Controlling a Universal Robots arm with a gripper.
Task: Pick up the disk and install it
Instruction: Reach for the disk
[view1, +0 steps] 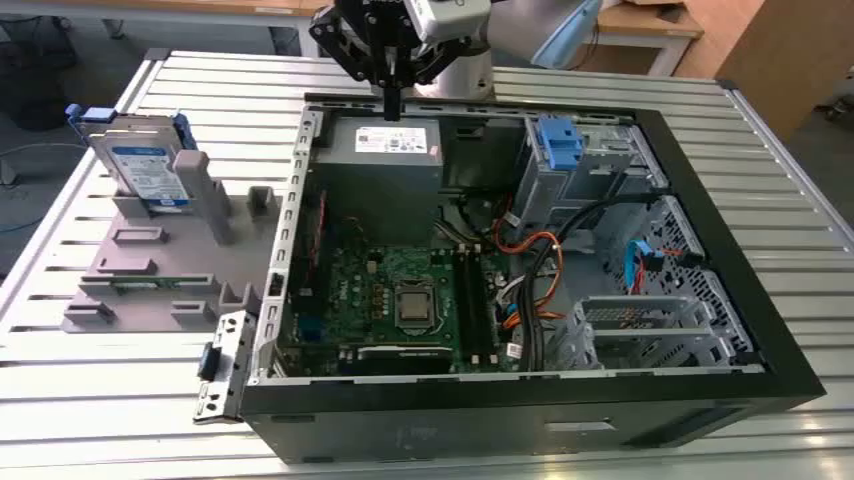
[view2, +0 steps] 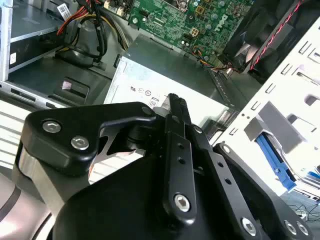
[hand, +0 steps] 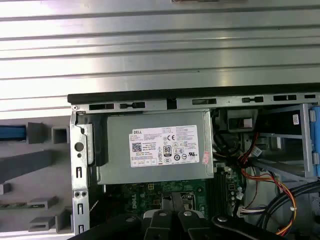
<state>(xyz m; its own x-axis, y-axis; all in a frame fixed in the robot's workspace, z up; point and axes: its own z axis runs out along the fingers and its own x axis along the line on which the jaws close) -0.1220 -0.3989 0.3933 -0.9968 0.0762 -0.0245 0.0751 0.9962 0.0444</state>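
Disk (view1: 140, 165): not yet picked up, upright in grey stand (view1: 147, 270), well apart from pincer (view1: 391, 106), toward exterior view's left. Pincer pressed together, empty, just above power-supply box (view1: 384, 150) in open case (view1: 747, 330). Install undone. White-and-blue label on disk, white printed sticker (hand: 165, 146) on box, wording left unread
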